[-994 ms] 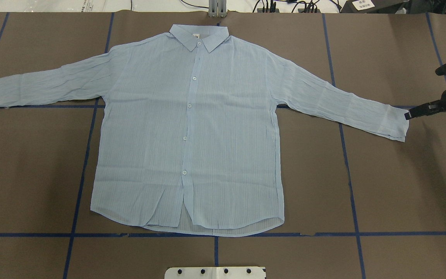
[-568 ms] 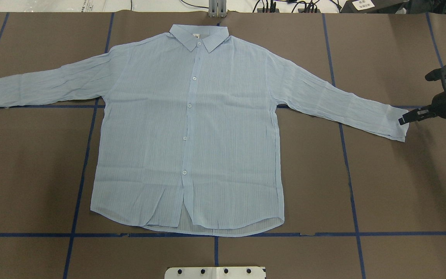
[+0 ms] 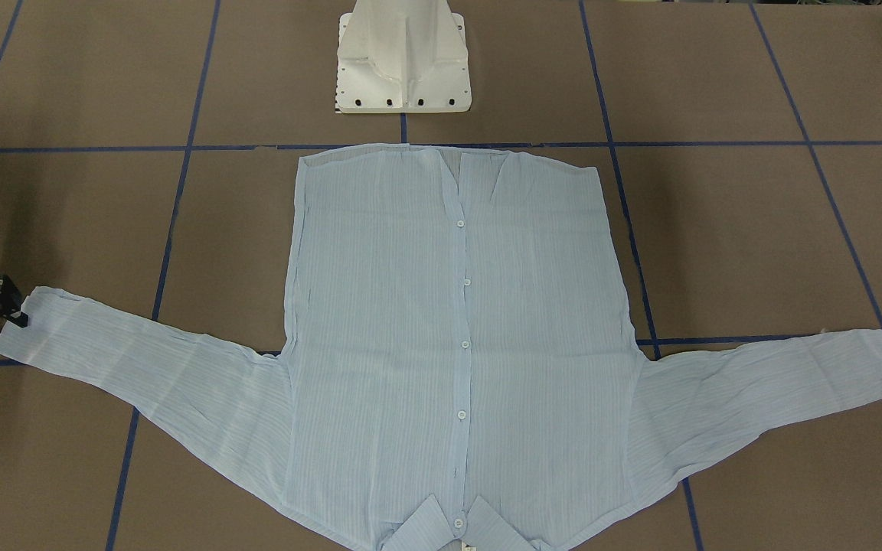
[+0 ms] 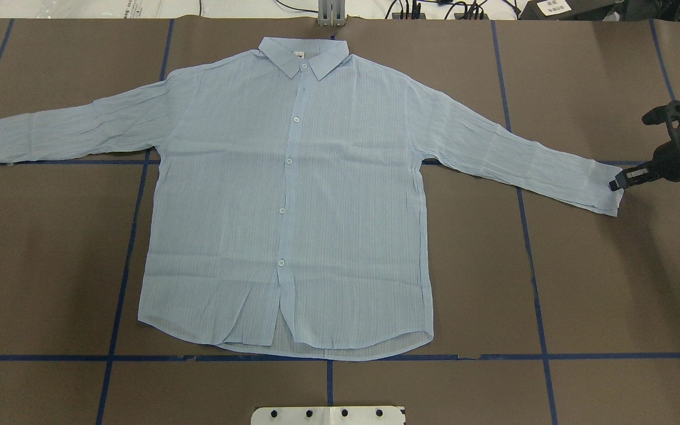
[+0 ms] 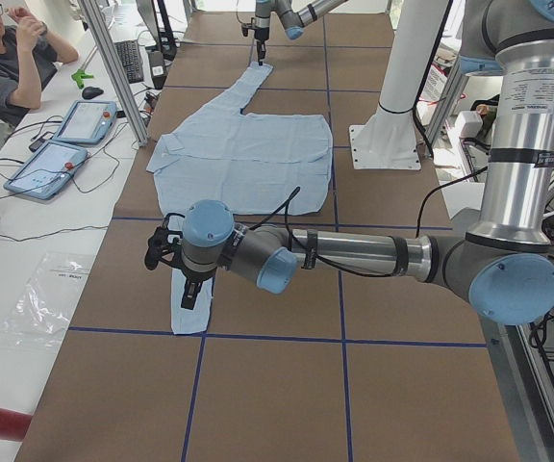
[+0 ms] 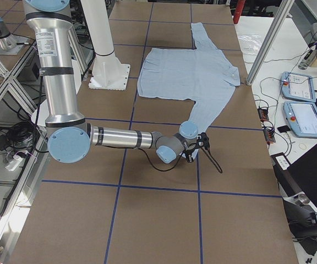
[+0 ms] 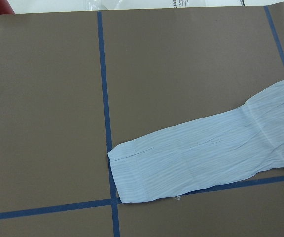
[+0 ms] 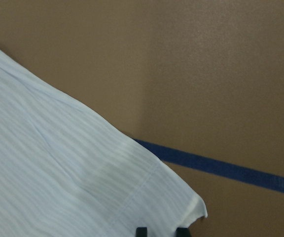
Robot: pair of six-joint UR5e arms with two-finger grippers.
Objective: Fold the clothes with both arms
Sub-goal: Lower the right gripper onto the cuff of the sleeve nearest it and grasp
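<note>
The pale-blue striped shirt (image 4: 293, 195) lies flat and buttoned on the brown table, sleeves spread, collar at the far edge. My right gripper (image 4: 614, 184) is at the end of the right sleeve cuff (image 4: 600, 189). It also shows at the left of the front view (image 3: 16, 317). In the right wrist view its two fingertips (image 8: 141, 231) stand a little apart over the cuff (image 8: 147, 197). My left gripper (image 5: 190, 294) hovers over the left sleeve cuff (image 7: 132, 173) in the exterior left view only. I cannot tell whether it is open or shut.
The white pedestal base (image 3: 403, 61) stands in front of the shirt's hem. Blue tape lines (image 4: 529, 260) grid the table. An operator (image 5: 8, 58) sits beyond the far edge with tablets (image 5: 65, 144). Aluminium posts (image 6: 268, 38) stand at that edge.
My right gripper has moved left, from just off the cuff's end onto its edge. The shirt has not moved.
</note>
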